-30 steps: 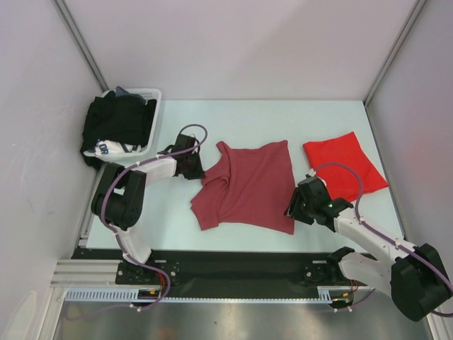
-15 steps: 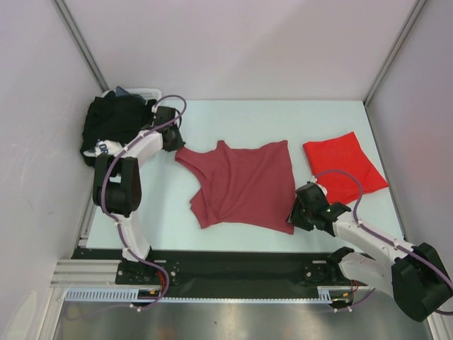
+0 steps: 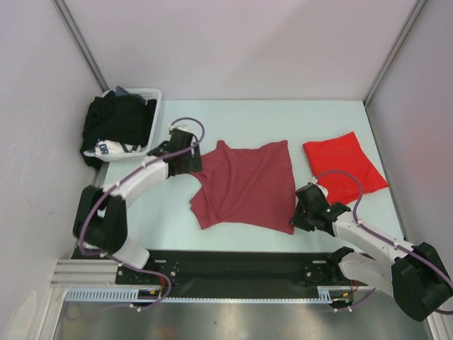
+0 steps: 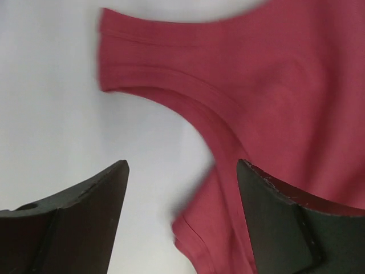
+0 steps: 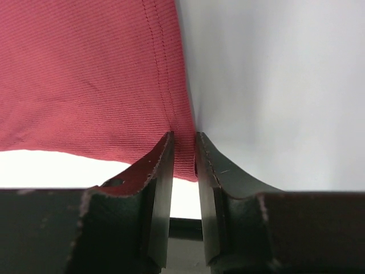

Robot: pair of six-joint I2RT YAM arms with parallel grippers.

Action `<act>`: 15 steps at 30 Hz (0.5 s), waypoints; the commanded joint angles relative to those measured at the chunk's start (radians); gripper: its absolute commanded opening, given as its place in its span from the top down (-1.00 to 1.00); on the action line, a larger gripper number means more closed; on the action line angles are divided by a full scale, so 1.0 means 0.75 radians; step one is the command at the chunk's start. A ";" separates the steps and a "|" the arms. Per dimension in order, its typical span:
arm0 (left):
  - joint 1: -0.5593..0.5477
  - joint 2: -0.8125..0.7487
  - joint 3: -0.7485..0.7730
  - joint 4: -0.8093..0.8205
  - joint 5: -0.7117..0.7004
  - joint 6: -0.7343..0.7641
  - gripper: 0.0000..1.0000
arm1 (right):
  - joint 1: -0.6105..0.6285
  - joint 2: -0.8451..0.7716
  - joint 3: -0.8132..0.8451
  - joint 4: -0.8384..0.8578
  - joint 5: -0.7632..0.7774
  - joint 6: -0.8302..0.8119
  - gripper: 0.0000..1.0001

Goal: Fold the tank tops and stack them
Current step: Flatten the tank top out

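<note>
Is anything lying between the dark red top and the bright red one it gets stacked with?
Nothing visible. Only bare table separates the maroon top from the folded red top; the right arm's purple cable arcs over that red top's near corner.

Left wrist view: maroon tank top (image 4: pixel 285 85) blurred; right side cut off.

Black garments (image 3: pixel 117 120) in white basket (image 3: pixel 155 100)

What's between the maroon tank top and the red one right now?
Top view: just a narrow bare strip of table separates maroon tank top from red tank top.
</note>
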 commanded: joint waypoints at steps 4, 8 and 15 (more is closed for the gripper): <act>-0.408 -0.362 -0.213 -0.109 -0.133 -0.007 -0.60 | 0.008 -0.049 0.032 -0.046 0.037 0.005 0.47; -0.554 -0.411 -0.299 -0.166 -0.094 -0.050 -0.54 | 0.008 -0.057 0.034 -0.048 0.033 0.003 0.46; -0.754 -0.291 -0.314 -0.164 -0.076 -0.101 -0.36 | 0.012 -0.049 0.032 -0.037 0.025 -0.005 0.46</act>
